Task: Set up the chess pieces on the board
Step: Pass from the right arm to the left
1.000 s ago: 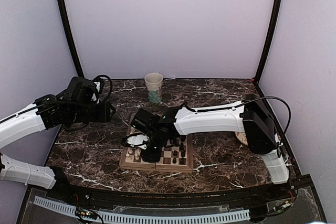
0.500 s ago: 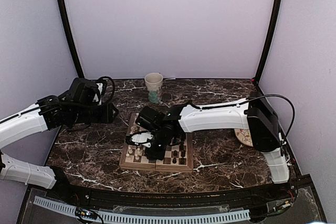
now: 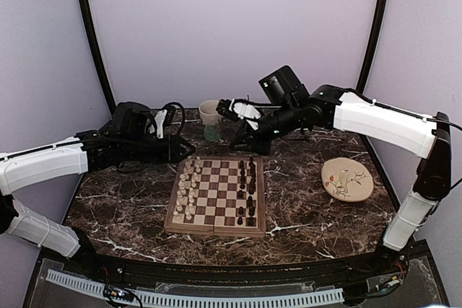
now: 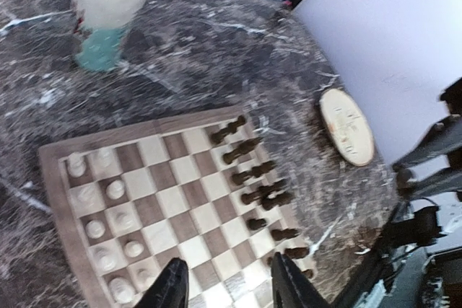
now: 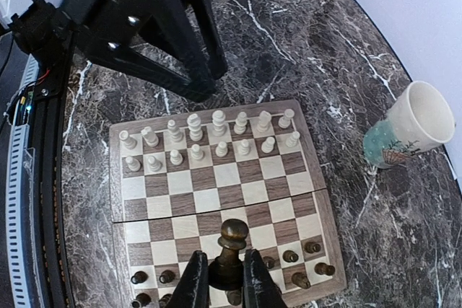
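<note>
**Dark piece held above the board, handover pending**

- The board (image 3: 216,194) lies on the desk (image 3: 303,218) close to the arm bases. The white pieces (image 3: 189,191) are lined up in two rows along its left edge and look complete.
- The dark pieces (image 3: 247,194) are ranked along the right edge. Gaps can be seen in those rows from the right wrist view, so that side is judged unfinished.
- The left tool (image 4: 229,288) is released, with nothing between its fingers. It is moving just off the board's far-left corner, looking down over the white side.
- The right tool (image 5: 225,279) is clenched on one dark piece (image 5: 232,239), gripped low on the stem and upright. It is held high above the dark side, toward the far edge. The piece's rank cannot be told for certain.
- Beyond the board stands a cup (image 3: 211,119). A plate (image 3: 347,179) lies well off to the right. Neither is needed.

Step in hand, as judged: the held piece is to be handed over to the left tool.
- The left tool should be centred on the piece before it closes.
- A handover well above the board is advised, since the pieces below are closely packed and easily toppled by the fingers.
- Release should be made only once the left tool has gripped the piece, and only slightly.
- A retreat is then advised.
</note>
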Action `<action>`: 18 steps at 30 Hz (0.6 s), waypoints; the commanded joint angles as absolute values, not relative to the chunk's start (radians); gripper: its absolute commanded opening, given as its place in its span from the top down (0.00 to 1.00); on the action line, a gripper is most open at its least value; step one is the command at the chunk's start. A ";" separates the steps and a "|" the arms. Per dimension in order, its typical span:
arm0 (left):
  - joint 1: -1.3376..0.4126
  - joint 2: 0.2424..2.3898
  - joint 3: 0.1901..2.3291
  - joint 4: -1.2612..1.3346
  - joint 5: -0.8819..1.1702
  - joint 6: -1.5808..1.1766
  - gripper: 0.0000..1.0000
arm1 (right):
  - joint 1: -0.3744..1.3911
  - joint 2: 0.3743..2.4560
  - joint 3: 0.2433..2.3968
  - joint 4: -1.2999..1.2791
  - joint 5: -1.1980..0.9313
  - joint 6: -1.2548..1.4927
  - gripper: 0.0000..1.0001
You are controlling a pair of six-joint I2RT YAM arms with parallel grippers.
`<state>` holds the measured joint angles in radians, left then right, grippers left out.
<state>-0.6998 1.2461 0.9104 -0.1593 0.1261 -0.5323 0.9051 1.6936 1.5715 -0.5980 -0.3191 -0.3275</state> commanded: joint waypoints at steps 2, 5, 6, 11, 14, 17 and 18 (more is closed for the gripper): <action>-0.695 1.278 0.931 0.165 0.388 -0.621 0.60 | 0.866 1.672 1.519 -0.554 -0.368 -0.380 0.90; -0.695 1.338 0.942 0.276 0.479 -0.699 0.59 | 0.862 1.667 1.531 -0.558 -0.377 -0.391 0.89; -0.695 1.361 0.949 0.302 0.511 -0.717 0.59 | 0.862 1.669 1.537 -0.559 -0.382 -0.389 0.89; -0.696 1.440 0.950 0.411 0.579 -0.798 0.59 | 0.862 1.683 1.558 -0.569 -0.409 -0.384 0.89; -0.698 1.463 0.948 0.456 0.604 -0.818 0.59 | 0.862 1.691 1.560 -0.570 -0.418 -0.381 0.88; -0.705 1.479 0.952 0.466 0.626 -0.827 0.60 | 0.862 1.697 1.559 -0.570 -0.426 -0.377 0.88; -0.709 1.485 0.954 0.465 0.631 -0.827 0.61 | 0.862 1.700 1.559 -0.569 -0.426 -0.377 0.88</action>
